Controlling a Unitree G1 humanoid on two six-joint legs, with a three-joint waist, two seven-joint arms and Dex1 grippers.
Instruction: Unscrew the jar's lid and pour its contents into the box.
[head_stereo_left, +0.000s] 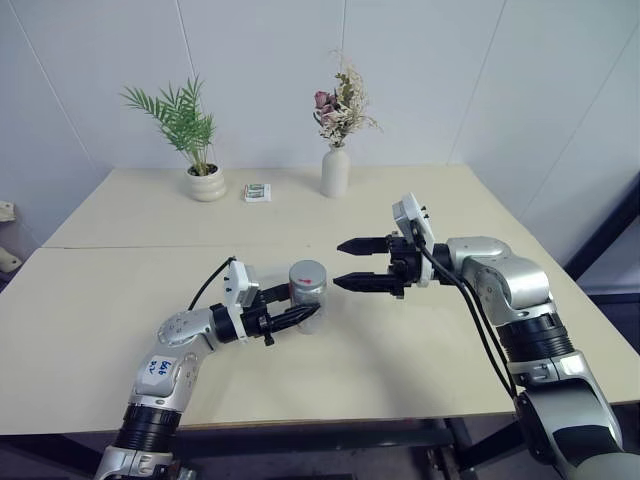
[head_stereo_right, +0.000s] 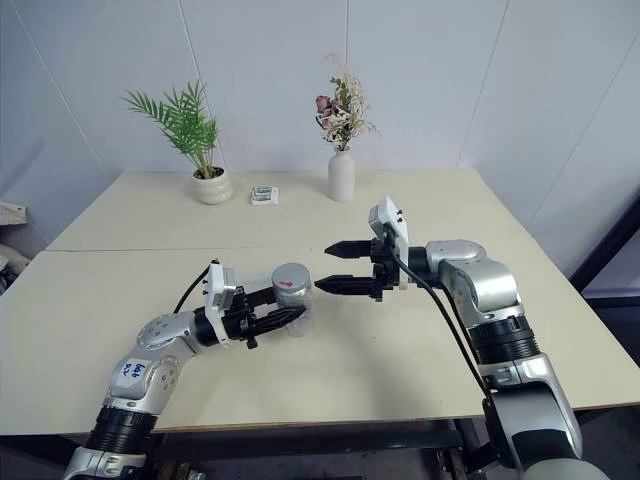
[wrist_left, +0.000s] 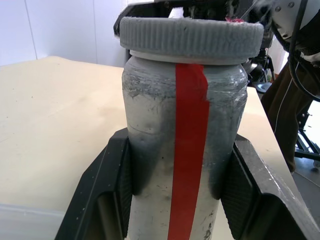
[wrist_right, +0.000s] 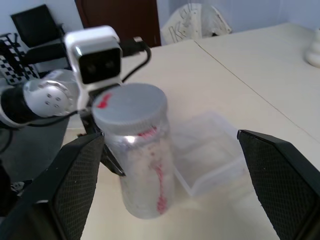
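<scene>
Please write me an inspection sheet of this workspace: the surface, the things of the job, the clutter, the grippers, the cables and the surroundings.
Surface: pale table, a seam line running across it.
Job's things: jar upright, red strip down its side; grey lid on, red mark on top; clear box on the table beside the jar, nothing seen in it; contents cannot be made out through the cloudy wall.
Clutter: potted palm, white flower vase and small printed packet at the far edge.
Grippers: left gripper shut on the jar's body; right gripper open, level with the lid, not touching it.
Cables: black cable on the left wrist, black cables along the right arm.
Surroundings: white panelled wall.
</scene>
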